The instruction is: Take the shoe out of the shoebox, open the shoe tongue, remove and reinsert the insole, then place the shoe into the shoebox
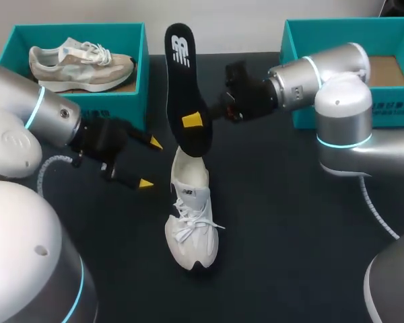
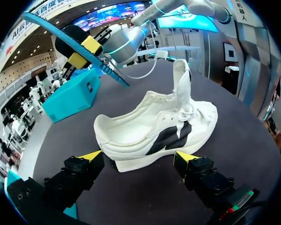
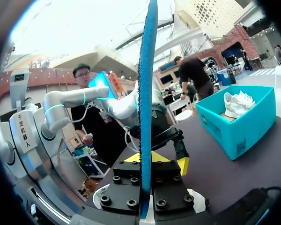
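A white shoe lies on the black table, toe toward the front edge, tongue pulled up. My right gripper is shut on a black insole, which stands upright with its lower end just over the shoe's heel opening. In the right wrist view the insole shows edge-on between the closed fingers of that gripper. My left gripper is open, left of the shoe's heel. In the left wrist view the shoe lies just ahead of the spread gripper, untouched, with the blue-bottomed insole above it.
A teal shoebox at the back left holds a second, beige and white shoe. Another teal box stands at the back right behind my right arm. A grey cable trails by my left arm.
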Controlling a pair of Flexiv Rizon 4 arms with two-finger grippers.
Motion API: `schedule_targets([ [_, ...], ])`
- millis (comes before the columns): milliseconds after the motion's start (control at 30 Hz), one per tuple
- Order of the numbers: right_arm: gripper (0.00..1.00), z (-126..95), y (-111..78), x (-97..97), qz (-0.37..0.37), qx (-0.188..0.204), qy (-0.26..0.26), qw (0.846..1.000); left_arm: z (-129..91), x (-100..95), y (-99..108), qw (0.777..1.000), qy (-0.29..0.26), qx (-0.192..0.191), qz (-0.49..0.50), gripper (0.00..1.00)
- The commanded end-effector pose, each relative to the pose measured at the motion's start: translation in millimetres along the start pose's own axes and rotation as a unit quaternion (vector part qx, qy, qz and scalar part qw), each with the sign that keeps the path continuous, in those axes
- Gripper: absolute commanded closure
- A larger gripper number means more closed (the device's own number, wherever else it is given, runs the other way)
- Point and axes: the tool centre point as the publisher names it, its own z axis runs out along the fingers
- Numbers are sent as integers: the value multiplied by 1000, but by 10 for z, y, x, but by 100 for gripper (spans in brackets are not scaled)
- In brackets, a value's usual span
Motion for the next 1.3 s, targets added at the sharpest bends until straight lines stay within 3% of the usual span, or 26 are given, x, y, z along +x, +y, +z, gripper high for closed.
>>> schedule_targets([
  [33, 100, 119, -44, -103, -2, -6, 18, 1000, 33, 18, -6, 1000, -1, -6, 1, 0],
  [367, 100, 152, -47, -101, -6, -5, 24, 1000, 70, -117, -24, 999, 29, -42, 17, 0],
  [567, 100, 152, -47, -101, -6, -5, 24, 1000, 42, -165, -61, 998, 34, -44, 13, 0],
  [867, 100, 331, -247, -274, -1, -9, -11, 1000, 104, -172, -76, 998, 32, -44, 12, 0],
  [1300, 100, 313, -456, -204, 31, -11, -49, 998, 104, -153, -32, 998, 31, -47, 6, 0],
])
